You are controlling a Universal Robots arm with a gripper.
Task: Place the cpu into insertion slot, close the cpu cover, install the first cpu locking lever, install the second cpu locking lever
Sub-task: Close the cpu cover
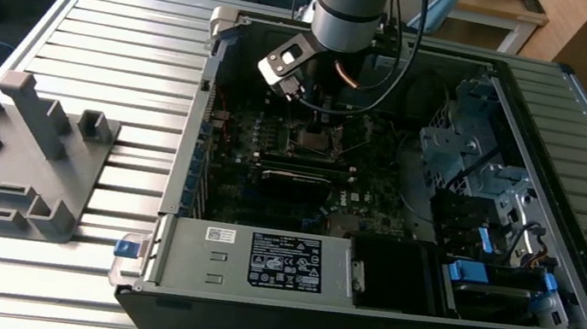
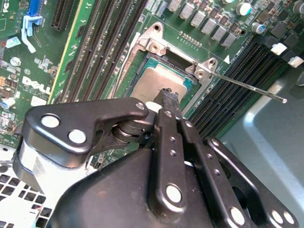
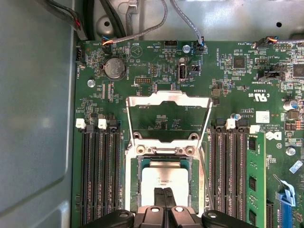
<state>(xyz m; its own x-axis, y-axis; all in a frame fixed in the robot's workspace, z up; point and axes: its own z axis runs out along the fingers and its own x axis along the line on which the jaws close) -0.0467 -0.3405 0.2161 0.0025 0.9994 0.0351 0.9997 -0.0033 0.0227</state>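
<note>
Shows an open computer case (image 1: 577, 109) on the slatted desk (image 1: 114, 44), with the arm (image 1: 351, 0) reaching down over the motherboard (image 3: 156, 71).

Finds the cpu (image 3: 166, 176) lying flat in the insertion slot (image 3: 130, 185), grey metal face up, between two banks of long memory slots (image 3: 99, 175).

Presents the fingers (image 3: 159, 199) pressed together with nothing pinched, tips poised over the face of the cpu. Leaves contact with the metal undecided in both wrist views.

Places the cpu cover (image 3: 168, 99) swung open and clear of the chip. Sets it hinged along one edge of the slot and folded back over the board, the whole frame lying beyond the cpu from the fingertips, hinge line crosswise to that direction.

Marks a thin wire locking lever (image 2: 247, 87) standing free beside the slot, angled out above the memory slots, unlatched.

Suggests, as a judgement, placement of the chip done, with cover and both levers not yet dealt with.

Locates the slot, in the exterior view, near the middle of the case, well apart from the labelled power-supply box (image 1: 256, 263) at the near wall.
</note>
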